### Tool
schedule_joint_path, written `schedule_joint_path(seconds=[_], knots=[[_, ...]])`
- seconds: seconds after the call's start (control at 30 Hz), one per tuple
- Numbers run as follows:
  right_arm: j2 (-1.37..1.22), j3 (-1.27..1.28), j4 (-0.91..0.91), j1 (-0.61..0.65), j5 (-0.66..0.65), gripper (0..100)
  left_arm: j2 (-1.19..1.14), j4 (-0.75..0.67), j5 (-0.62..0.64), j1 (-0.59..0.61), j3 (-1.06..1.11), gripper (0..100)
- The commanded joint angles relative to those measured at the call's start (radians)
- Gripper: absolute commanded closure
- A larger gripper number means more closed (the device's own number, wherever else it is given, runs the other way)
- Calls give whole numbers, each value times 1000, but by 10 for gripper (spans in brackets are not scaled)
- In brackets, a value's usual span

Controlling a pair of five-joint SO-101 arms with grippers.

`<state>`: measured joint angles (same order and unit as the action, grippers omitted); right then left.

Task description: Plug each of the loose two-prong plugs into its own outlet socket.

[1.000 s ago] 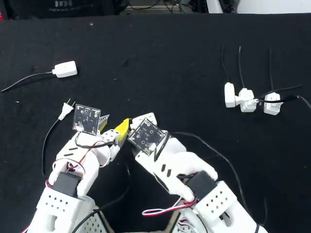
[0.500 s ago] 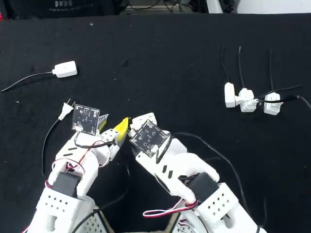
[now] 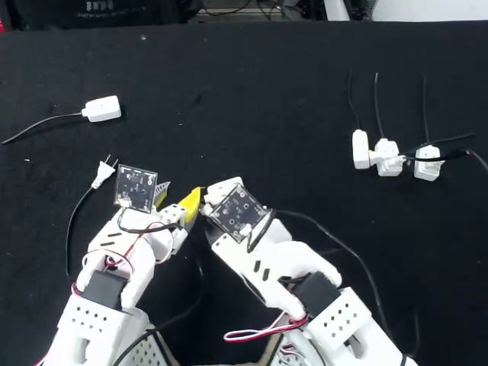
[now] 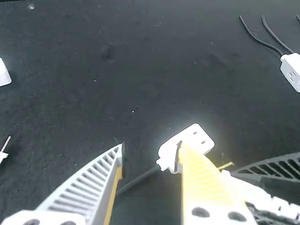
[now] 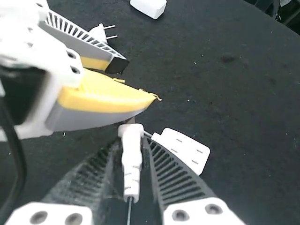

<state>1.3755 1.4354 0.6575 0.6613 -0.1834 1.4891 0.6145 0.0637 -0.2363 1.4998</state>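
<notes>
My right gripper (image 5: pixel 131 143) is shut on a white two-prong plug (image 5: pixel 130 161) whose cord runs back between the fingers. A white outlet socket (image 5: pixel 181 149) lies on the black table just beside the plug's front end; I cannot tell if they touch. In the high view this socket (image 3: pixel 226 187) sits at the right gripper's tip. My left gripper (image 4: pixel 150 152) stands open close beside it, its yellow finger (image 4: pixel 204 185) next to the same socket (image 4: pixel 186 144). Another loose plug (image 3: pixel 101 174) lies left of the left arm, prongs pointing away.
A separate white socket (image 3: pixel 103 109) with a cord lies at the far left. Three white sockets or plugs (image 3: pixel 387 157) with thin black cords cluster at the right. A black cable (image 3: pixel 343 248) loops right of the right arm. The table's far middle is bare.
The right arm's wrist has shifted slightly forward and to the right with the plug held. The left arm has stayed still.
</notes>
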Motion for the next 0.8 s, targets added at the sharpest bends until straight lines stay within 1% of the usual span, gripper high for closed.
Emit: schedule_joint_path(seconds=[0.0, 0.17, 0.77], knots=[[50, -21, -60, -20, 15, 988, -3, -5, -8, -13, 1, 805], [50, -25, -60, -20, 66, 988, -8, -5, -6, -15, 1, 805], [50, -28, -54, -20, 61, 988, -11, -5, -6, -15, 4, 805]])
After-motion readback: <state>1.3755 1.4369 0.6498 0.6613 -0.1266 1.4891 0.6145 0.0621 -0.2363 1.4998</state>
